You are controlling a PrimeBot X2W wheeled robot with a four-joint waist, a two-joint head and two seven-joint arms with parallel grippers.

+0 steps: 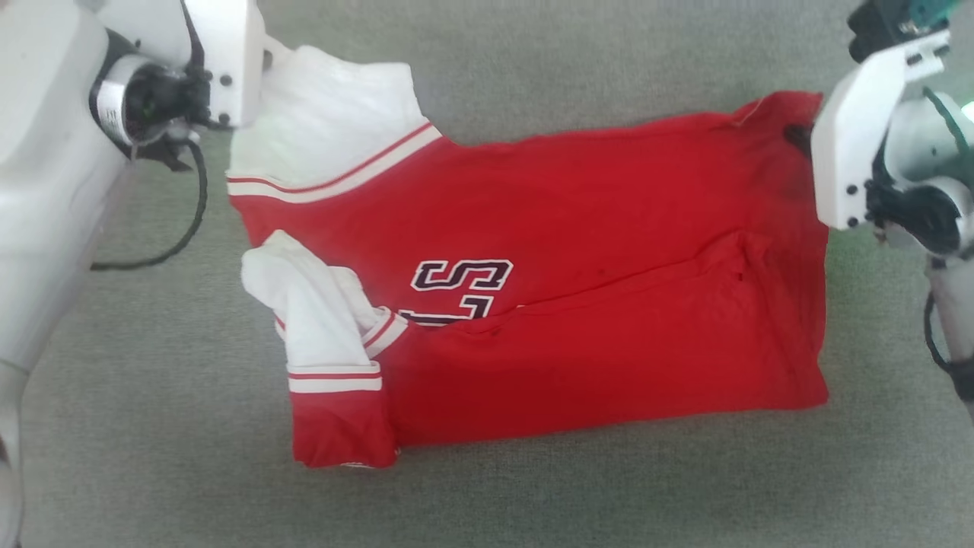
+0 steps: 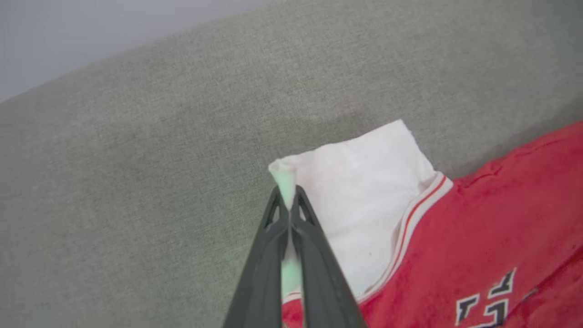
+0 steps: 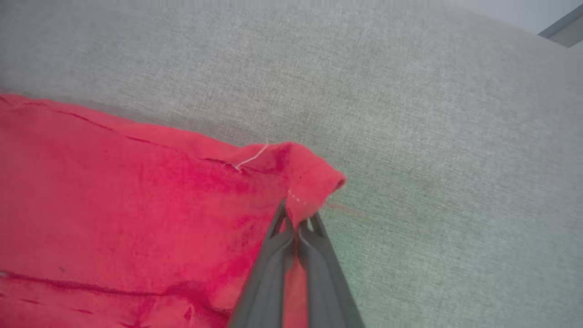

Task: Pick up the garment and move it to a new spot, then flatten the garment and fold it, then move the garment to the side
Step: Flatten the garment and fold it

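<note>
The garment [image 1: 578, 251], a red jersey T-shirt with white sleeves and black lettering, lies partly folded on the grey fabric surface [image 1: 533, 495]. Its near half is doubled over the body, and one white sleeve is bunched at the left. In the left wrist view my left gripper [image 2: 287, 193] is shut on the far corner of the white sleeve [image 2: 364, 200]. My right gripper [image 3: 298, 214] is shut on the red hem corner [image 3: 309, 177] at the garment's far right. In the head view, the left wrist housing covers its own fingers, while the right fingertips show past theirs, at the garment's two far corners.
The grey fabric surface [image 2: 136, 182] extends all round the garment, with its far edge showing in the wrist views. A black cable [image 1: 190, 221] loops from my left wrist beside the garment's left edge.
</note>
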